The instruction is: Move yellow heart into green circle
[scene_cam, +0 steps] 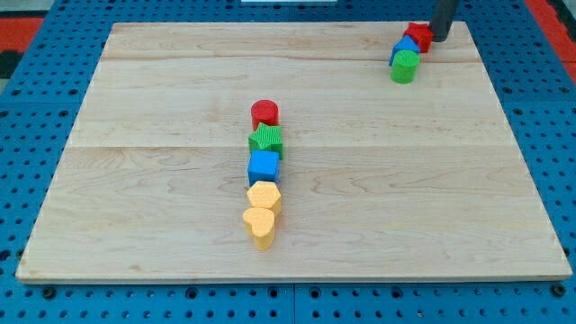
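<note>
Yellow heart (pixel 259 225) near-centre on counter (pixel 135 180), touching second yellow block (pixel 265 195); blue cube (pixel 264 166), green star (pixel 266 139), red cylinder (pixel 265 112) beyond. Green circle (pixel 404 66) far right. My tip (pixel 441 37), a bare rod grasping nothing, beside red block (pixel 418 37).

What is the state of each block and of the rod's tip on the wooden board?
Yellow heart block: upright, touching yellow hexagon block.
Blue cube: between hexagon and green star block.
Red cylinder: line's top end.
Green circle block: top right, touching small blue block.
Red block: against my tip.
</note>
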